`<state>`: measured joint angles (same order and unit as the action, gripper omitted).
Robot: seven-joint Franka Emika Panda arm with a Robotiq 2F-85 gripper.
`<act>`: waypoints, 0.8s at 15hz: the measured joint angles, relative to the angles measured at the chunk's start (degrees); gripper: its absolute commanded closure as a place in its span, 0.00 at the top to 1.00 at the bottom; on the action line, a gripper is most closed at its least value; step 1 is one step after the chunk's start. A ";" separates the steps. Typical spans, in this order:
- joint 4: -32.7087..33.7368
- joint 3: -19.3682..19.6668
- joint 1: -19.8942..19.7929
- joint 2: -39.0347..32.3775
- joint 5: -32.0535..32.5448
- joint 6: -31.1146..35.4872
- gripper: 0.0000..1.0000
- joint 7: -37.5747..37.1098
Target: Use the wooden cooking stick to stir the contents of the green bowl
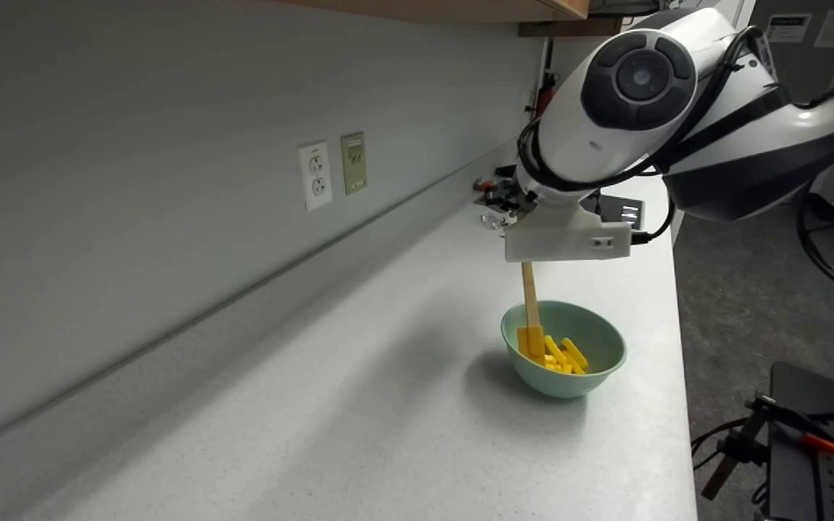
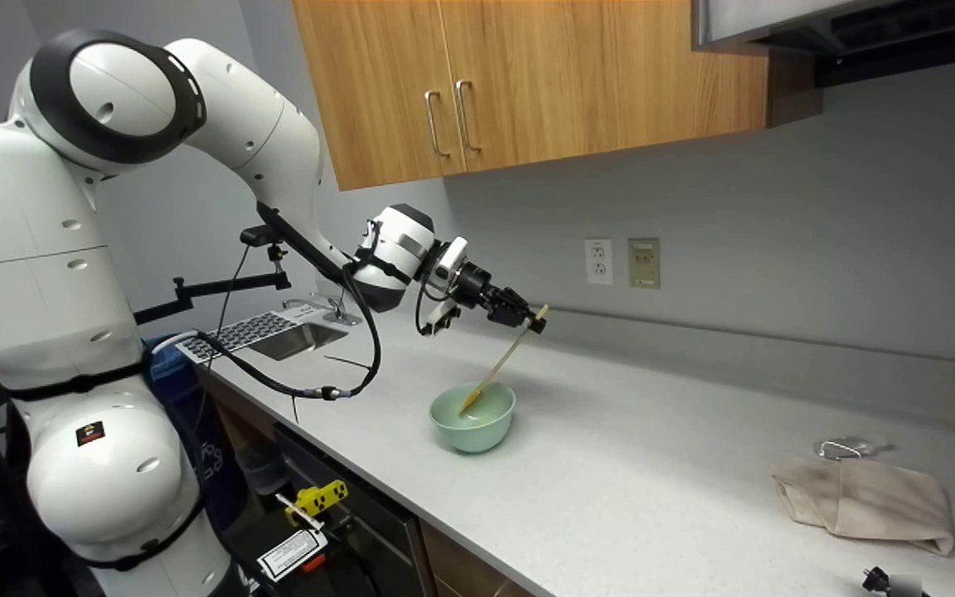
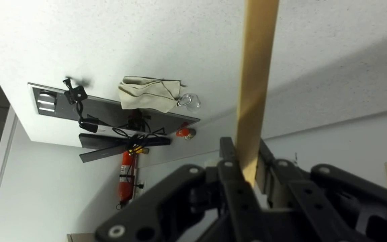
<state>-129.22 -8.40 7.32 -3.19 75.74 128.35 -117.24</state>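
Note:
My gripper point(image 3: 247, 148) is shut on the upper part of the wooden cooking stick point(image 3: 255, 84), with a dark finger on each side of it. In an exterior view the stick point(image 2: 511, 352) slants from the gripper point(image 2: 535, 322) down into the green bowl point(image 2: 473, 435). A flat orange-yellow blade point(image 1: 531, 341) at its lower end is inside the bowl point(image 1: 598, 334), against the yellow contents point(image 1: 569, 356). These lie heaped at the bowl's bottom. The white camera housing shows beside the fingers in that view. Neither bowl nor contents show in the wrist view.
The bowl stands on a pale counter point(image 1: 359, 434), near its open edge, with a wall behind. A wooden cabinet point(image 2: 560, 75) hangs above. Farther along lie a folded cloth point(image 2: 867, 502) and a clear item point(image 2: 846, 448). A sink point(image 2: 299, 340) is near the robot.

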 measured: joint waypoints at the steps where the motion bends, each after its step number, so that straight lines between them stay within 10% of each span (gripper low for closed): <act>1: -0.02 0.25 -0.02 0.12 -0.48 0.05 0.04 0.31; 12: -1.30 2.11 -0.34 -2.44 -2.01 -0.05 0.04 0.90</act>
<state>-130.52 -6.29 6.98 -5.63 73.74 128.30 -116.34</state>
